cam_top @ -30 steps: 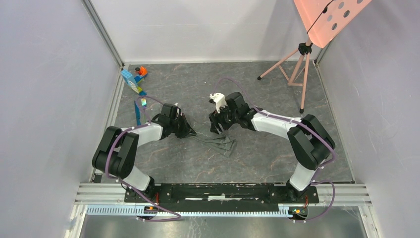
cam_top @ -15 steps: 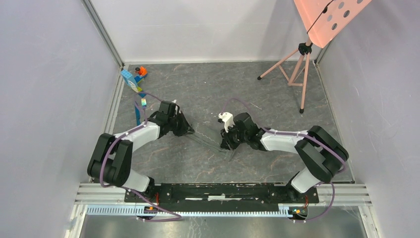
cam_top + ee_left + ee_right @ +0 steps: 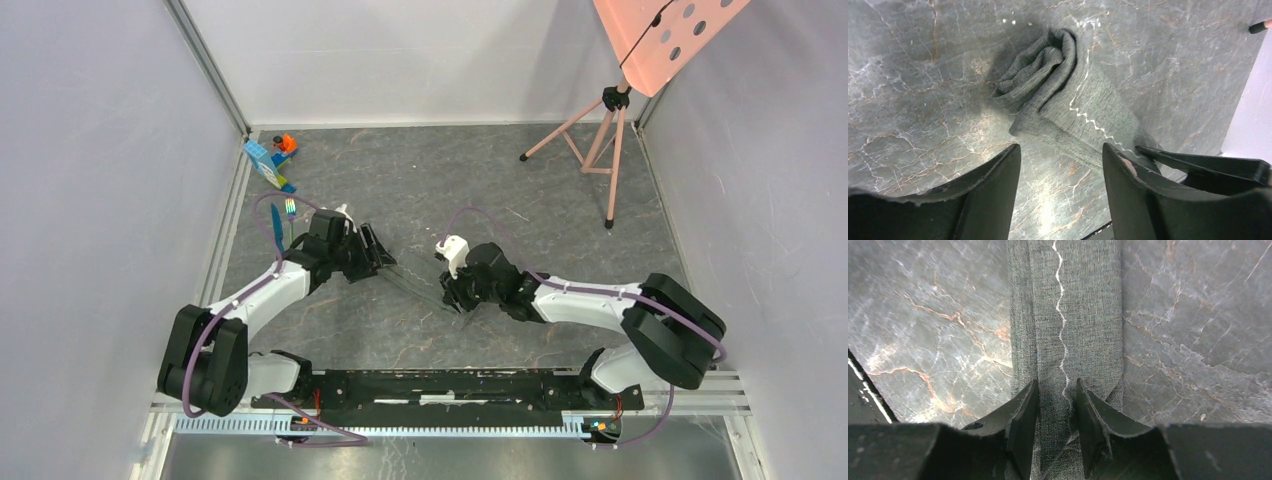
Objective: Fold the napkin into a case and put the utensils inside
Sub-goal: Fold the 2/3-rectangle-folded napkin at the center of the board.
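Note:
The napkin (image 3: pixel 420 285) lies on the marble table as a narrow dark grey strip, the case, between my two grippers. In the left wrist view its near end is bunched into loose folds (image 3: pixel 1035 70), and the pale stitch line runs along it. My left gripper (image 3: pixel 385 262) (image 3: pixel 1062 150) stands open just short of that end with nothing between its fingers. My right gripper (image 3: pixel 452 300) (image 3: pixel 1056 382) sits low over the other end, jaws narrowly parted astride the flat napkin (image 3: pixel 1073 315), which passes under both fingers. The utensils, a blue knife (image 3: pixel 275 228) and a fork (image 3: pixel 290 210), lie at the far left.
Blue and orange toy blocks (image 3: pixel 270 160) stand at the back left corner. A pink tripod (image 3: pixel 600 140) with a pink perforated board (image 3: pixel 665 35) stands at the back right. Grey walls close in on three sides, and a metal rail (image 3: pixel 450 385) runs along the near edge.
My left gripper opened and let go of the napkin's end. My right gripper moved toward the near edge and came down onto the napkin, which went from loosely spread to a narrow strip.

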